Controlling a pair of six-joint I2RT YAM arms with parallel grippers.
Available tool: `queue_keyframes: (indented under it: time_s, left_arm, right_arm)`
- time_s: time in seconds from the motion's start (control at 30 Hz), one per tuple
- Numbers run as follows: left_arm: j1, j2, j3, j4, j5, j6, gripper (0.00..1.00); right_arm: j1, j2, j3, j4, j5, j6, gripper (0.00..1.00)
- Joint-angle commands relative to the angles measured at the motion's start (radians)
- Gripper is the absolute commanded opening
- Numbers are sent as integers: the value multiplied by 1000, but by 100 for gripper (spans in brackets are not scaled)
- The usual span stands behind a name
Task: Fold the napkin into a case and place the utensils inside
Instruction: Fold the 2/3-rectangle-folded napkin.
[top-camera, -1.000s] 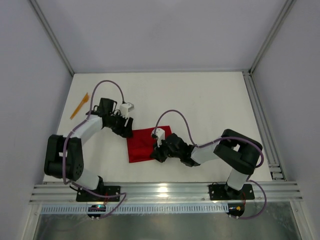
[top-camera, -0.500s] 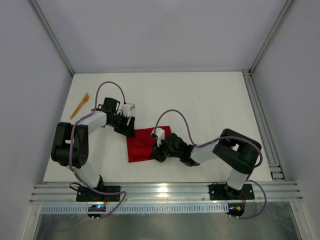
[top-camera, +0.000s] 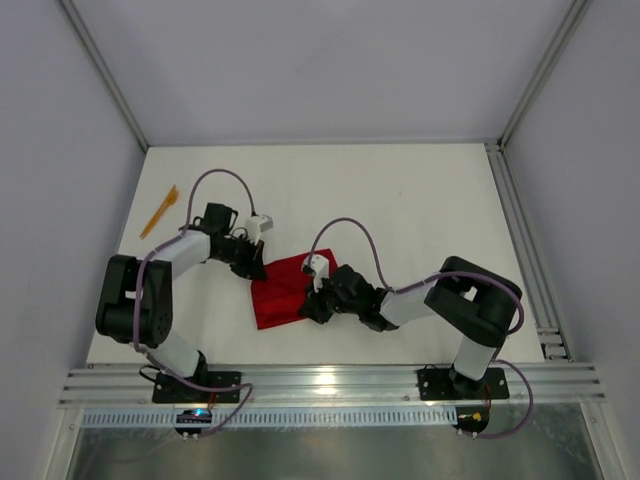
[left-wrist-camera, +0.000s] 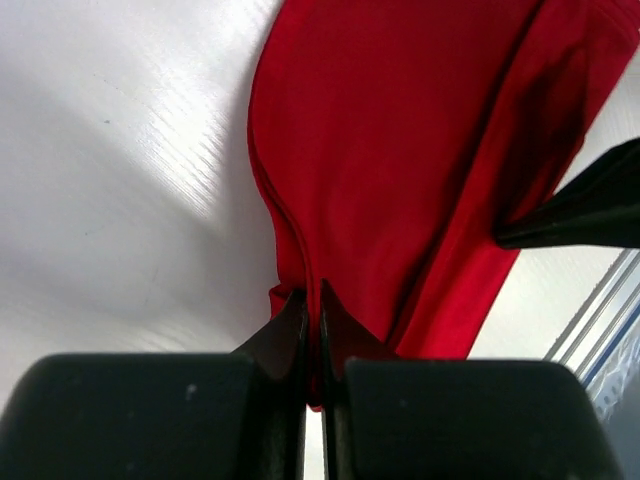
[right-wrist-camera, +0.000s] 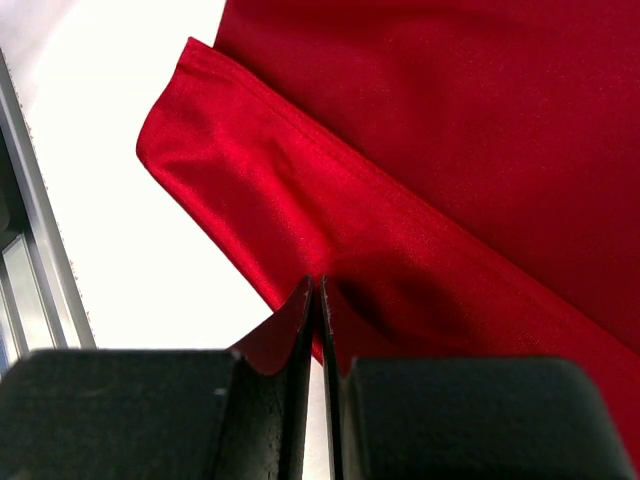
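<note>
Surface: we see a white table (top-camera: 400, 200) boxed in by pale walls on the far, left and right sides, with metal posts rising at the far corners.
Near edge: a ribbed aluminium rail (top-camera: 330, 383) runs across the front, and both arm bases are bolted onto it.
Right edge: a second metal track (top-camera: 520, 240) lines the table's right side.
Open room: we find the far middle and far right of the table bare white. The arms and the cloth crowd the near-left middle.
Napkin: the napkin (top-camera: 280, 295) lies left of centre between the two grippers, rumpled. In the right wrist view a folded band with a rounded corner lies over a flatter layer.
Utensils: the utensils (top-camera: 158, 212) lie close to the left wall, well apart from the napkin. We cannot tell the orange pieces apart.
Left arm: its elbow is folded back near the left side and its forearm reaches rightward, low over the table, putting the left gripper (top-camera: 256, 266) at the napkin's far-left corner.
Left jaws: pressed together, pinching that corner, with red cloth showing between the fingertips in the wrist view.
Right arm: its elbow is bent at the right and its forearm stretches leftward and low, with the right gripper (top-camera: 310, 305) on the napkin's near-right part.
Right jaws: pressed together, nipping the edge of the folded band.
Cables: a purple cable (top-camera: 345, 235) loops above each forearm.
</note>
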Motion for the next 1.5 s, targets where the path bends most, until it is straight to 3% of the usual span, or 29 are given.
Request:
queue_keyframes:
  time_s: [0.0, 0.23, 0.4, 0.57, 0.93, 1.17, 1.47]
  left_arm:
    - [-6, -114, -33, 15, 28, 91, 0]
    - [-130, -274, -130, 24, -135, 240, 0]
    - [-200, -376, -177, 1, -228, 303, 0]
    - [-234, -392, -170, -40, -231, 320, 0]
    - [-427, -436, -193, -68, -340, 302, 0]
    - [-486, -475, -246, -109, -310, 300, 0]
    - [-564, -433, -326, -1, -411, 305, 2]
  right_arm:
    - [-3, 25, 17, -93, 0, 10, 10]
    - [-16, 39, 95, -204, -8, 38, 10]
    - [-40, 49, 92, -189, -22, 108, 9]
    - [-56, 65, 112, -184, -22, 179, 10]
    - [-63, 63, 120, -201, 27, 268, 10]
    - [-100, 62, 89, -141, 47, 377, 10]
    - [-108, 11, 71, -139, 84, 404, 13]
